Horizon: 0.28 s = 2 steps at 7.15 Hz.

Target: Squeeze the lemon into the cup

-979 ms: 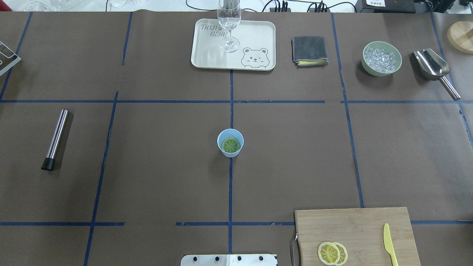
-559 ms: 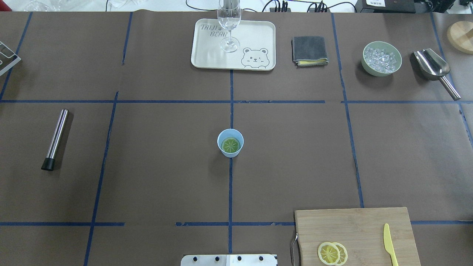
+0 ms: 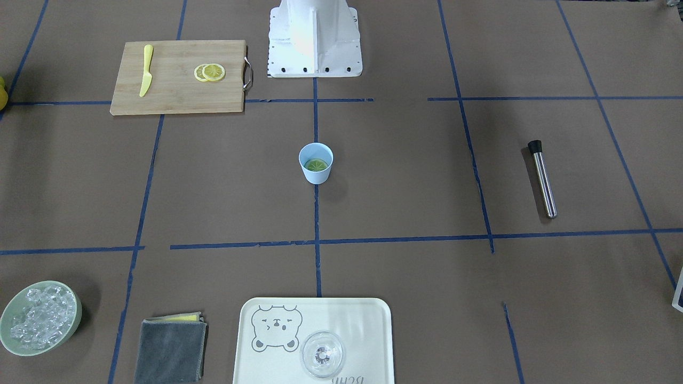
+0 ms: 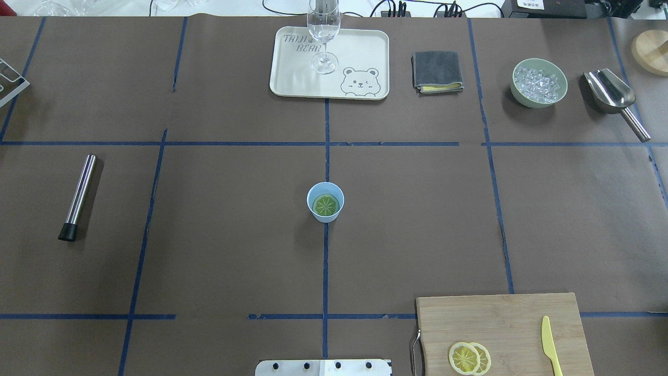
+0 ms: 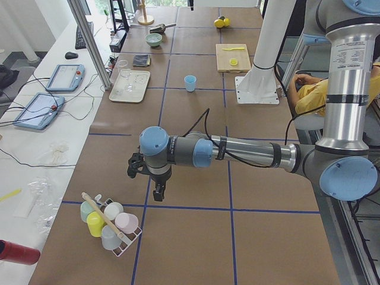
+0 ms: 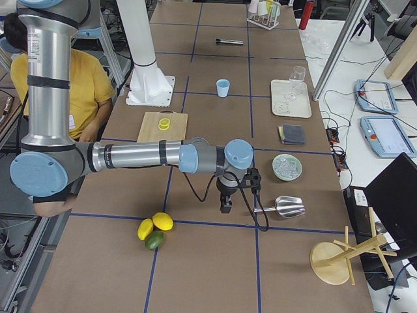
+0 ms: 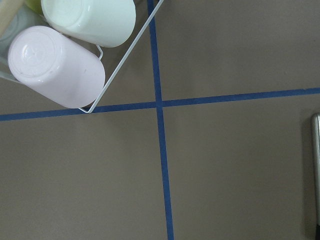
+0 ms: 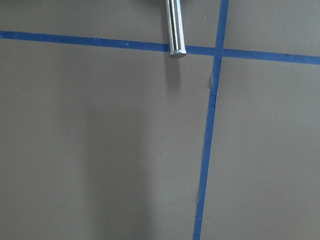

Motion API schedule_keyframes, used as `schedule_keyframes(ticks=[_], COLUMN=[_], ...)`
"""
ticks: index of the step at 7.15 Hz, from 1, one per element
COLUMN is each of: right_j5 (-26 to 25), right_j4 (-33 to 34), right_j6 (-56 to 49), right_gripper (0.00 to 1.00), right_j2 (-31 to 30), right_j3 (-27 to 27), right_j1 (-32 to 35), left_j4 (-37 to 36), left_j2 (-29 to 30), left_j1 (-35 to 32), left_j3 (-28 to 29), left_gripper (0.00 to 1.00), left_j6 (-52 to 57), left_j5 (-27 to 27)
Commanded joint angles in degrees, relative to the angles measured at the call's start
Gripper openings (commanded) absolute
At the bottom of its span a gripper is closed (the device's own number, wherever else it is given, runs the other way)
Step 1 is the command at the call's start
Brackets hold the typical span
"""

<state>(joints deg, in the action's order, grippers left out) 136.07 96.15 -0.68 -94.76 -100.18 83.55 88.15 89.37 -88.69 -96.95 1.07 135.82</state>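
The light-blue cup [image 4: 326, 219] stands upright at the table's middle, also in the front view [image 3: 317, 176]; a green-tinted round slice [image 4: 325, 205] lies flat inside it. Two overlapping yellow lemon slices [image 4: 468, 358] lie on the wooden cutting board [image 4: 496, 318], also in the front view [image 3: 209, 72]. My left gripper [image 5: 159, 193] hangs over the table's left end beside a rack of cups, far from the cup; I cannot tell whether it is open. My right gripper [image 6: 226, 205] hangs over the right end near the scoop; I cannot tell its state.
A yellow knife [image 4: 548, 344] lies on the board. A steel muddler [image 4: 78, 196] lies at the left. At the back are a tray [image 4: 360, 52] with a clear glass [image 4: 324, 31], a grey cloth [image 4: 437, 70], a green ice bowl [image 4: 522, 98] and a scoop [image 4: 610, 93].
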Motion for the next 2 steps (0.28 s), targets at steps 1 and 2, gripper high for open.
schedule_keyframes(ticks=[1, 2], right_j5=[0.07, 0.07], right_j4=[0.09, 0.0], right_j6=[0.15, -0.11], right_gripper=[1.0, 1.0], right_j2=[-0.16, -0.16], right_j3=[-0.36, -0.36], right_j1=[0.04, 0.04], left_j4=[0.01, -0.17], left_j2=[-0.07, -0.25], left_j1=[0.0, 0.0], left_j3=[0.44, 0.18], left_gripper=[1.0, 1.0], left_j6=[0.07, -0.02], left_j5=[0.06, 0.06])
